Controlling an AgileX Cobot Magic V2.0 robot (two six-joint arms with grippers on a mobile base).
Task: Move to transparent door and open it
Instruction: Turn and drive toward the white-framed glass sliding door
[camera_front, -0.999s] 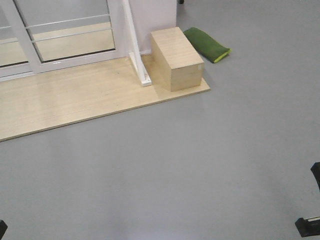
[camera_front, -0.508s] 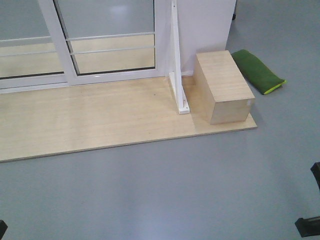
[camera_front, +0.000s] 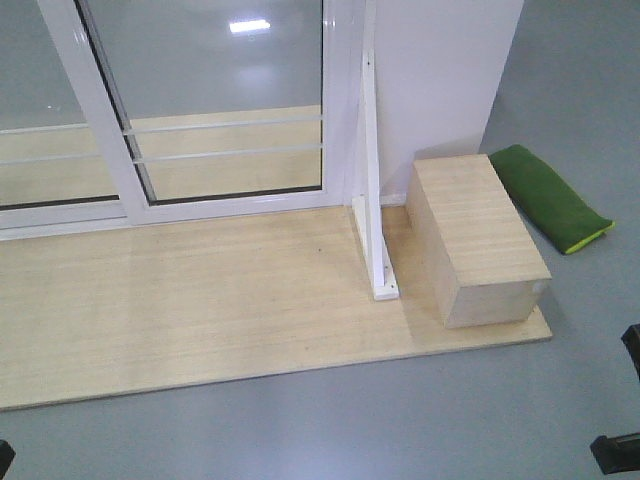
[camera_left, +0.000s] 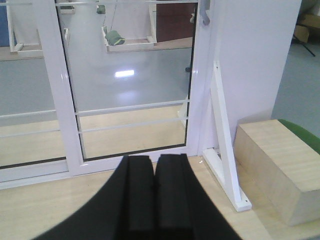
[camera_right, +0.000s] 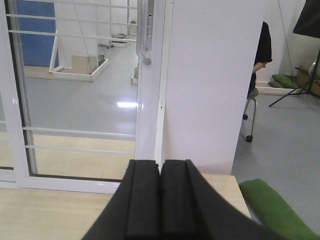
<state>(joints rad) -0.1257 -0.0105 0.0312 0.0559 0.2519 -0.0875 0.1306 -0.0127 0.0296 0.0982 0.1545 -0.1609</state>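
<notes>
Grey floor fills the near part of the front view, and a pale wood platform lies across it further off.

The left gripper is clenched, its two black fingers pressed flat together with nothing between them. It hangs above the platform, pointing at the lower right part of the door. The right gripper is clenched and empty as well, aimed at the door's right frame edge and the wall beside it. Neither touches anything.

The door stands on the far edge of the platform. It is a tall pane of clear glass in a white frame, with two thin white bars running level across its lower part. A curved grey-white handle sits high on the right frame edge, which stands just beside the white wall. The glass carries a bright reflection of a ceiling light, and more grey floor shows through it. To its left is a similar glass panel.

Right of the door, a white post with a slanted brace rises from the platform, its foot near the front edge. A light wooden box rests just right of that foot, at the platform's right end. A green cushion lies on the floor beyond the box, further right.
</notes>
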